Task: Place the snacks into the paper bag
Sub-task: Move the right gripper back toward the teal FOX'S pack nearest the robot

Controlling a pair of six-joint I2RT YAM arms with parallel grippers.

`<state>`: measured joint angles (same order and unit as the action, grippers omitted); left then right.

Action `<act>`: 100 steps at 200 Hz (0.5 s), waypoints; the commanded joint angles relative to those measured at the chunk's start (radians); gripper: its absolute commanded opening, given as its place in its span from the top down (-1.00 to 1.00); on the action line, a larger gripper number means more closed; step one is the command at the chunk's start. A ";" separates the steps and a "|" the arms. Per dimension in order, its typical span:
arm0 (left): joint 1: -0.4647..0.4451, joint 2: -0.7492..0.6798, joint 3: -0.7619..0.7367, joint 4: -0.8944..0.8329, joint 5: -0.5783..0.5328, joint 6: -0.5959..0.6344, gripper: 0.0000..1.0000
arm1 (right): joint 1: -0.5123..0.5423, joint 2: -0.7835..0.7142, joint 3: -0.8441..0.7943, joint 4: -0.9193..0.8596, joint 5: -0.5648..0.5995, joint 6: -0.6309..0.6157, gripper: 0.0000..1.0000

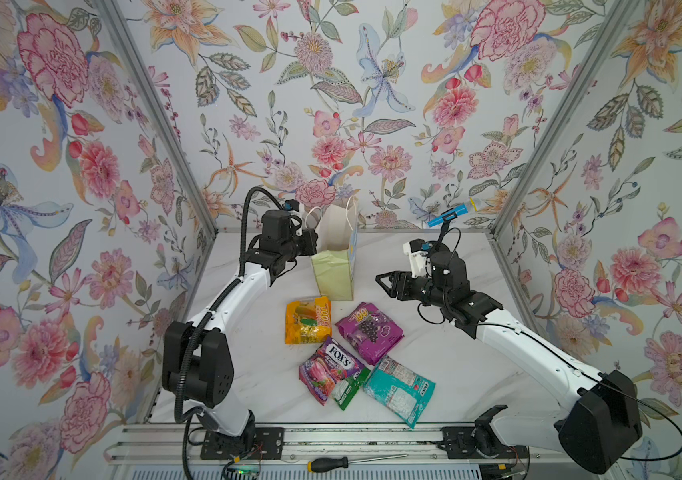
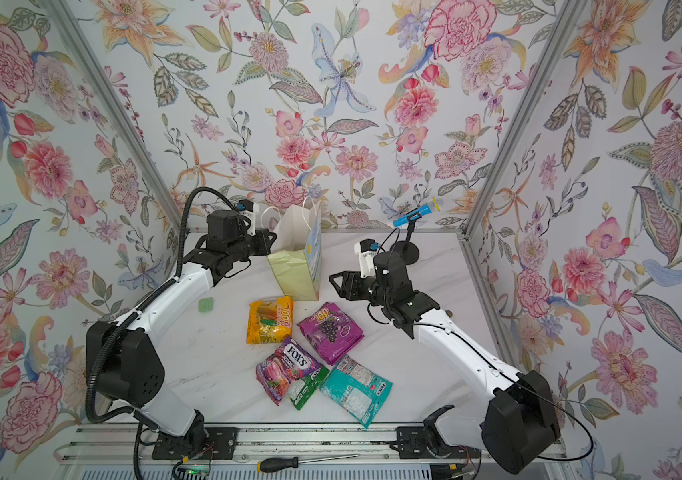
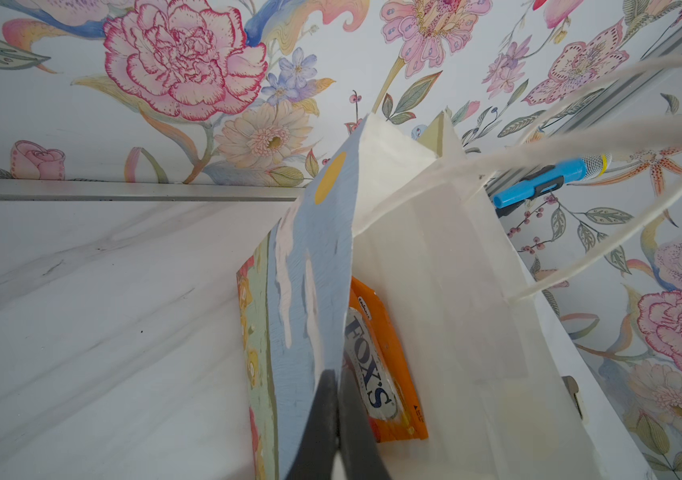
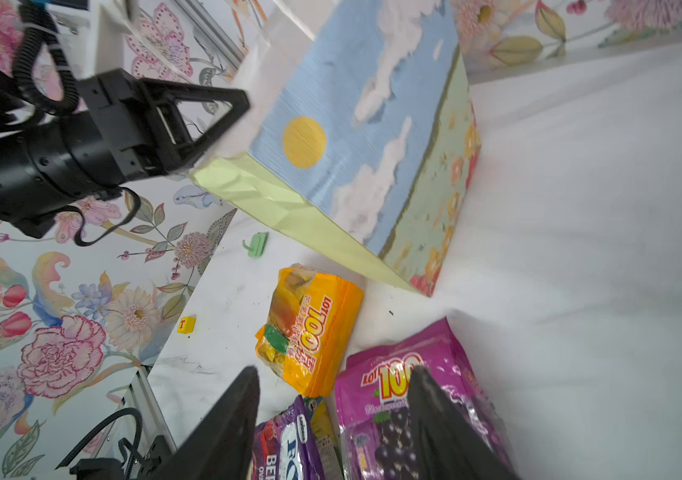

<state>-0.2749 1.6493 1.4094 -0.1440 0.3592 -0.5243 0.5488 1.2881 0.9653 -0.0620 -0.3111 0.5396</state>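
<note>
Two bent arms [image 1: 227,299] flank the paper bag [image 1: 333,274].
Left gripper [image 3: 337,374] clamps its rim; right gripper [image 1: 383,284] hangs level beside it, jaws apart, empty.

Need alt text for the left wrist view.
The left gripper pinches the blue printed wall of the paper bag, which stands open on the white table. An orange FOX'S packet sits inside against that wall. The bag's white handles loop across the floral wallpaper behind.
</note>
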 commanded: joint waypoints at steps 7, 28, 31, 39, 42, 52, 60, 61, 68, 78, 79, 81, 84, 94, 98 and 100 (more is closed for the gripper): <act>0.005 -0.026 -0.009 0.013 -0.002 -0.005 1.00 | 0.014 -0.008 -0.069 0.007 0.013 0.090 -0.16; 0.005 -0.029 -0.012 0.011 -0.005 -0.005 1.00 | 0.025 0.019 -0.084 0.024 -0.004 0.118 -0.14; 0.005 -0.029 -0.012 0.011 -0.006 -0.004 1.00 | 0.027 0.025 -0.083 0.024 -0.004 0.120 -0.14; 0.005 -0.032 -0.014 0.011 -0.006 -0.005 1.00 | 0.032 0.037 -0.082 0.028 -0.004 0.126 -0.14; 0.005 -0.032 -0.015 0.011 -0.006 -0.005 1.00 | 0.034 0.042 -0.080 0.028 -0.005 0.126 -0.14; 0.005 -0.033 -0.017 0.011 -0.006 -0.005 1.00 | 0.041 0.059 -0.075 0.034 -0.005 0.128 -0.14; 0.005 -0.034 -0.017 0.012 -0.006 -0.006 1.00 | 0.046 0.072 -0.068 0.034 -0.009 0.129 -0.14; 0.005 -0.034 -0.018 0.012 -0.006 -0.006 1.00 | 0.046 0.073 -0.067 0.033 -0.010 0.128 -0.13; 0.005 -0.035 -0.018 0.012 -0.006 -0.007 1.00 | 0.050 0.084 -0.062 0.031 -0.010 0.128 -0.13; 0.005 -0.036 -0.021 0.015 -0.005 -0.008 1.00 | 0.056 0.096 -0.060 0.028 -0.008 0.128 -0.13; 0.005 -0.036 -0.021 0.016 -0.005 -0.008 1.00 | 0.057 0.096 -0.059 0.028 -0.008 0.128 -0.13; 0.005 -0.037 -0.022 0.015 -0.005 -0.008 1.00 | 0.058 0.098 -0.059 0.028 -0.008 0.128 -0.13; 0.005 -0.037 -0.024 0.015 -0.005 -0.008 1.00 | 0.061 0.099 -0.060 0.027 -0.009 0.128 -0.13; 0.005 -0.039 -0.025 0.015 -0.005 -0.008 1.00 | 0.067 0.103 -0.062 0.023 -0.007 0.130 -0.12; 0.005 -0.039 -0.026 0.015 -0.005 -0.008 1.00 | 0.071 0.105 -0.064 0.024 -0.007 0.132 -0.11; 0.006 -0.039 -0.026 0.016 -0.005 -0.007 1.00 | 0.073 0.105 -0.064 0.023 -0.006 0.132 -0.11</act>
<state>-0.2749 1.6474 1.4014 -0.1375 0.3592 -0.5247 0.6037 1.3808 0.8886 -0.0483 -0.3099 0.6544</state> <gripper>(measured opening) 0.051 0.559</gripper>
